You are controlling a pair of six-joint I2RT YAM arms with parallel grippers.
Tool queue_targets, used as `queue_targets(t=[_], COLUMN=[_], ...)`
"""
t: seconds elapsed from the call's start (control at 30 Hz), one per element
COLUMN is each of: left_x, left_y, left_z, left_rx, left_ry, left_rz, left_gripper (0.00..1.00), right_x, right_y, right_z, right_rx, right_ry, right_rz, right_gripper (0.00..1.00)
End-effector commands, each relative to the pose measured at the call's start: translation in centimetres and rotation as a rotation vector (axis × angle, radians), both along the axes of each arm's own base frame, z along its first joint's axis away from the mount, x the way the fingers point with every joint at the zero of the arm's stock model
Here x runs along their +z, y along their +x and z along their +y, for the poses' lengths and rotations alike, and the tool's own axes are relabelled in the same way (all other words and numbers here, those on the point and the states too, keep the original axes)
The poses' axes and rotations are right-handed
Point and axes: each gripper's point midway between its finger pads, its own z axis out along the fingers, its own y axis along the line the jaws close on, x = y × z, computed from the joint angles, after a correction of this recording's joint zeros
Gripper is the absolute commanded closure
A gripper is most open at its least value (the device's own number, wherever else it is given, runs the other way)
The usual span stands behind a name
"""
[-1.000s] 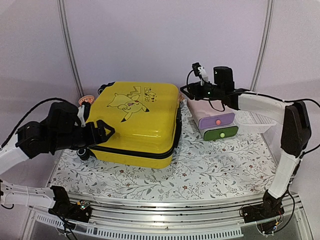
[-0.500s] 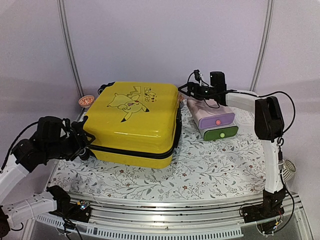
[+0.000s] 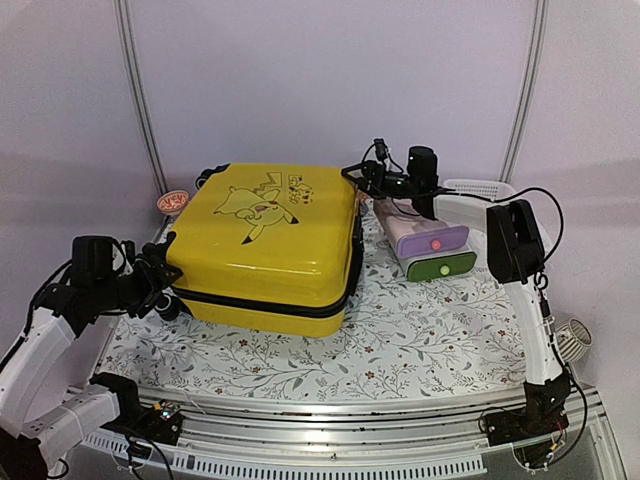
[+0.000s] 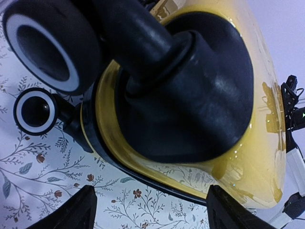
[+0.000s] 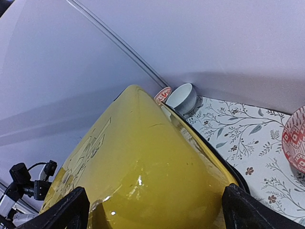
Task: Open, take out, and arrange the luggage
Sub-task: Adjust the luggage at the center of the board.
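The yellow luggage (image 3: 270,240) lies flat and zipped shut on the floral cloth, Pikachu drawing up. My left gripper (image 3: 165,273) is open at its left front corner. The left wrist view shows the black wheel housing (image 4: 190,90) and two wheels (image 4: 47,45) just past the spread fingers (image 4: 83,210), which touch nothing. My right gripper (image 3: 352,173) is open at the back right corner. In the right wrist view the yellow shell (image 5: 143,176) fills the gap between the fingers (image 5: 66,210); I cannot tell if they touch it.
A pink-and-green drawer box (image 3: 432,245) stands right of the luggage, with a white mesh basket (image 3: 485,188) behind it. A red-patterned bowl (image 3: 173,202) sits at the back left. A white cup (image 5: 183,98) and another red bowl (image 5: 295,143) show behind the suitcase.
My right gripper has moved left from above the drawer box to the luggage's back right corner. My left arm has drawn back and lowered, with its gripper slightly further left.
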Motion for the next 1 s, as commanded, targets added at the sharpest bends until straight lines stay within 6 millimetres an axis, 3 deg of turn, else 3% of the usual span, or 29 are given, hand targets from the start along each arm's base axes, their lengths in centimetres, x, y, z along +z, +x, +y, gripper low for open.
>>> queue_targets(t=[0.0,0.13,0.37,0.57,0.83,0.97], left_x=[0.5,0.2,-0.1,0.5,1.4,1.3], left_y=[0.7,1.4,4.2,7.9,13.3,15.7], left_z=[-0.1,1.0,3.7,5.9,7.7,8.8], left_rx=[-0.064,-0.048,-0.021,-0.013,-0.004,0.02], left_ry=[-0.002,0.003,-0.003,0.011,0.034,0.047], left_rz=[-0.049,-0.062,-0.102,-0.142,-0.176,-0.176], left_gripper=[0.19,0.19,0.2,0.2,0.2,0.2], right_x=[0.6,0.3,1.1,3.2,4.6,4.4], right_y=[-1.9,-3.6,-8.5,-13.5,-19.8,-22.6], right_z=[3.0,4.0,4.7,6.2,9.1,10.8], right_rx=[0.098,0.186,0.393,0.429,0.47,0.471], right_ry=[0.019,0.014,-0.029,-0.1,-0.166,-0.217], right_rz=[-0.031,-0.04,-0.033,-0.098,-0.162,-0.177], right_gripper=[0.01,0.02,0.07,0.07,0.08,0.07])
